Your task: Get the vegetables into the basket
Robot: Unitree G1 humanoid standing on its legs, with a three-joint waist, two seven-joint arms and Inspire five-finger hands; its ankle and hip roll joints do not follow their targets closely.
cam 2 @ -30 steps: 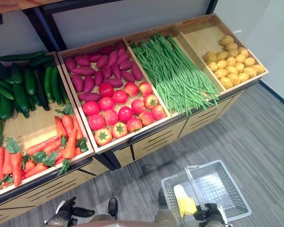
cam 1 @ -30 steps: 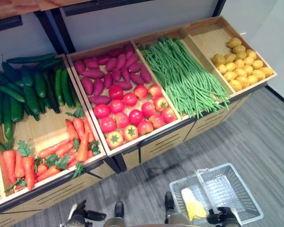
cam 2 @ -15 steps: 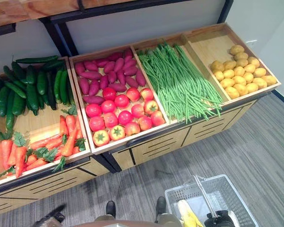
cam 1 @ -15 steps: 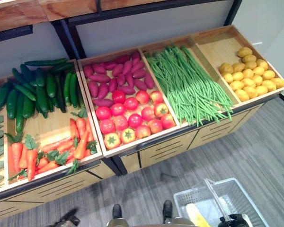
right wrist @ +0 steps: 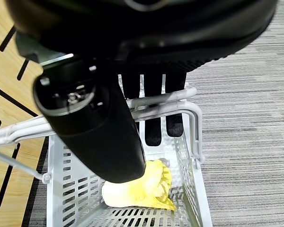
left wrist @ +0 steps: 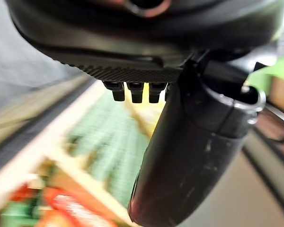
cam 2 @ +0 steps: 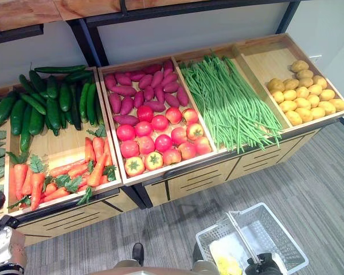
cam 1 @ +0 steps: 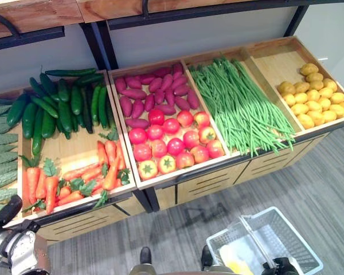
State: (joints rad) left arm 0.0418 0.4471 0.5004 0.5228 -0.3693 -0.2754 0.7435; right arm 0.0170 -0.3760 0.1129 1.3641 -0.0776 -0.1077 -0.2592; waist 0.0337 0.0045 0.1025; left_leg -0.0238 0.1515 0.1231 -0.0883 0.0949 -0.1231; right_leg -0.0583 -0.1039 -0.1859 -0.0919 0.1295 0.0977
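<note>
Right robot hand curled round the white wire handle of the grey plastic basket, one yellow vegetable inside, left robot hand open beside the carrots — risk: tipping the basket mid-reach.

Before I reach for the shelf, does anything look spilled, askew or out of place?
Nothing stands out. The wooden produce bins hold sorted vegetables, and the grey plastic basket, hanging from the right hand, holds one pale yellow vegetable.

a shop's produce aisle: slanted wooden bins of cucumbers, tomatoes, green beans, a shopping basket.
</note>
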